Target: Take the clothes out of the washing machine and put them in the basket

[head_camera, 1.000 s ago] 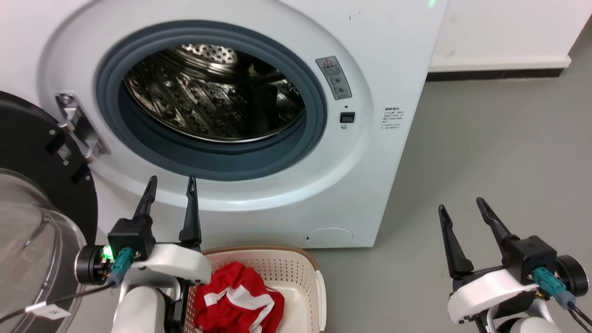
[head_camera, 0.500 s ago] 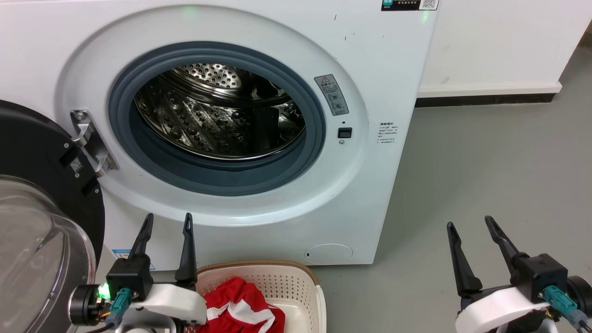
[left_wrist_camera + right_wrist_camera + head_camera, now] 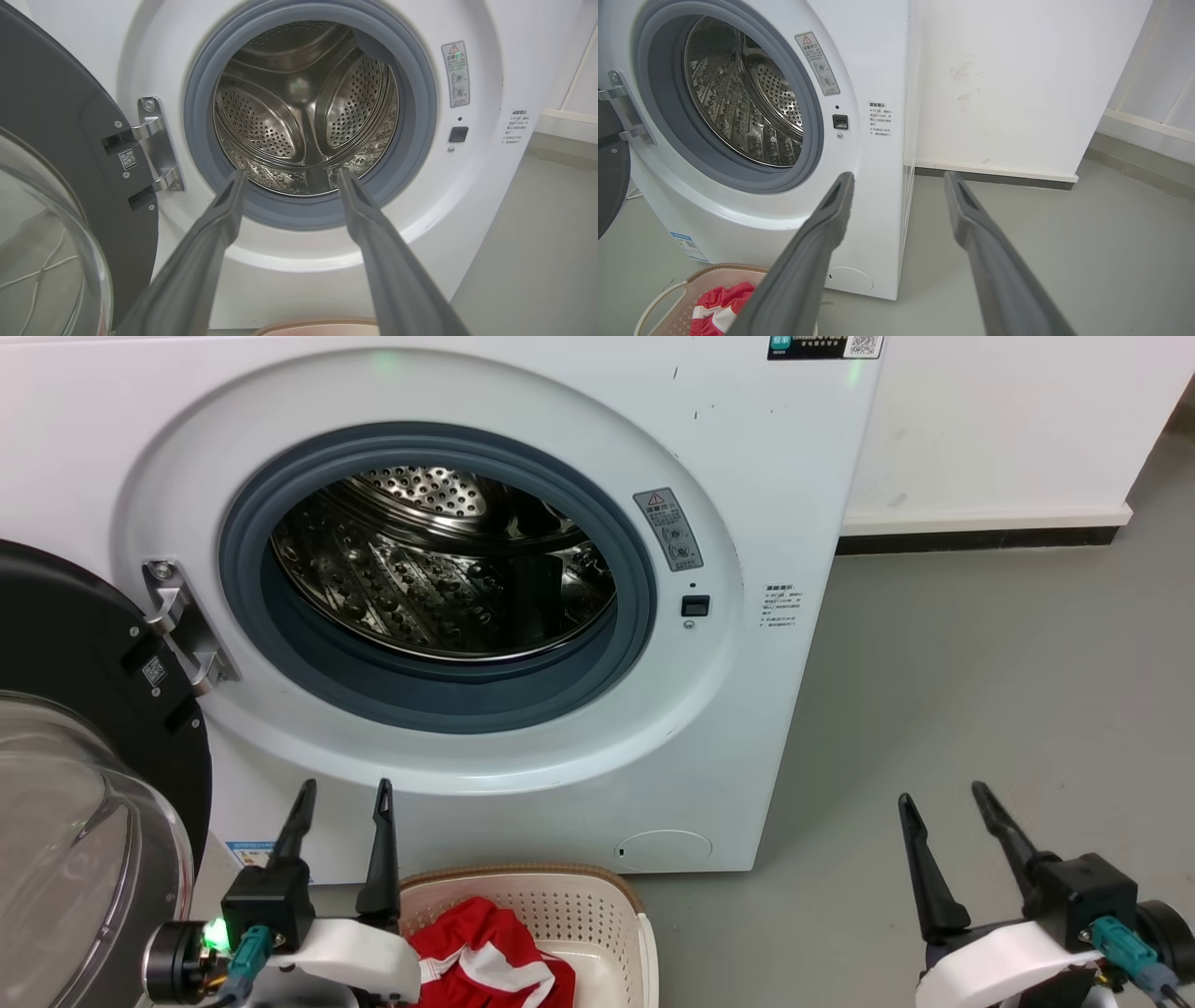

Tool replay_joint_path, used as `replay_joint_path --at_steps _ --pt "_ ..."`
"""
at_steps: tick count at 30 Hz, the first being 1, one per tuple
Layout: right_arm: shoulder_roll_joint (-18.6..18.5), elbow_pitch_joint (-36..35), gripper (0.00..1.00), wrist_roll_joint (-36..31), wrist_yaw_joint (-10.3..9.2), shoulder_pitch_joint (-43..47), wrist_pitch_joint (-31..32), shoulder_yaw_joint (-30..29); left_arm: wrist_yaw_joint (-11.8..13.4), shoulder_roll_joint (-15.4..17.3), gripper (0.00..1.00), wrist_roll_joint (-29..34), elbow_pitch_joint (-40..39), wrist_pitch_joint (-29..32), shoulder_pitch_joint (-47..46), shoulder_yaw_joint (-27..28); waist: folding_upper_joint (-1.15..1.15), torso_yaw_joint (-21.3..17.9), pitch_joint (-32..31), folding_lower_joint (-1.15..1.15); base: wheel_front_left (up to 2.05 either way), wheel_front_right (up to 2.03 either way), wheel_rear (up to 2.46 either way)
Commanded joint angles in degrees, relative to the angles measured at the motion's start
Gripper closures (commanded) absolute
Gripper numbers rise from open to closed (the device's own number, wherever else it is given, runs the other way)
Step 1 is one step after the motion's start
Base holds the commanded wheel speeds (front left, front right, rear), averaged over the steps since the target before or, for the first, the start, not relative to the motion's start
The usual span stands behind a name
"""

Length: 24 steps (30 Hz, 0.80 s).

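Observation:
The white washing machine [image 3: 766, 448] stands with its door swung open to the left, and its steel drum [image 3: 439, 560] [image 3: 303, 107] holds nothing that I can see. On the floor in front of it sits the cream basket [image 3: 597, 905] [image 3: 668, 298]. Inside the basket lie the red clothes [image 3: 485, 957] [image 3: 719, 303], with white bands showing. My left gripper [image 3: 344, 791] [image 3: 289, 175] hangs open just left of the basket, fingers pointing at the washer front. Over bare floor to the right, my right gripper [image 3: 941, 793] [image 3: 899, 177] is open too.
The black-rimmed glass door [image 3: 65, 784] [image 3: 56, 196] stands close to my left arm, hung on a metal hinge [image 3: 182, 625]. Grey floor [image 3: 1008, 691] stretches right of the washer to a white wall with a dark skirting [image 3: 980, 537].
The head camera tilted up a second ago, shifting the whole picture down. Since then both grippers have stayed open and nearly still.

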Motion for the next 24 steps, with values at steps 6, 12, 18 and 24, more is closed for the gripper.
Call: replay_joint_path --at_steps 6,12,18,24 --pt "-0.09 1.1 1.0 4.9 0.0 0.31 -0.01 0.2 -0.32 -0.26 1.0 -4.29 2.23 1.77 -0.85 1.34 0.0 0.1 0.07 0.0 0.0 0.0 0.0" --pt "-0.7 2.6 1.0 12.98 0.0 -0.88 0.57 0.03 -0.81 -0.33 1.0 -11.68 2.39 3.24 -1.04 1.65 0.0 0.24 0.17 0.0 0.0 0.0 0.0" --pt "-1.08 3.86 1.0 20.19 0.0 -1.83 0.97 -0.06 -1.27 -0.41 1.0 -18.42 2.36 4.27 -1.09 1.73 0.0 0.37 0.26 0.0 0.0 0.0 0.0" --pt "-1.37 4.9 1.0 26.84 -0.01 -2.64 1.38 -0.21 -1.73 -0.48 1.0 -24.63 2.55 5.42 -1.32 2.02 0.0 0.5 0.36 0.0 0.0 0.0 0.0"
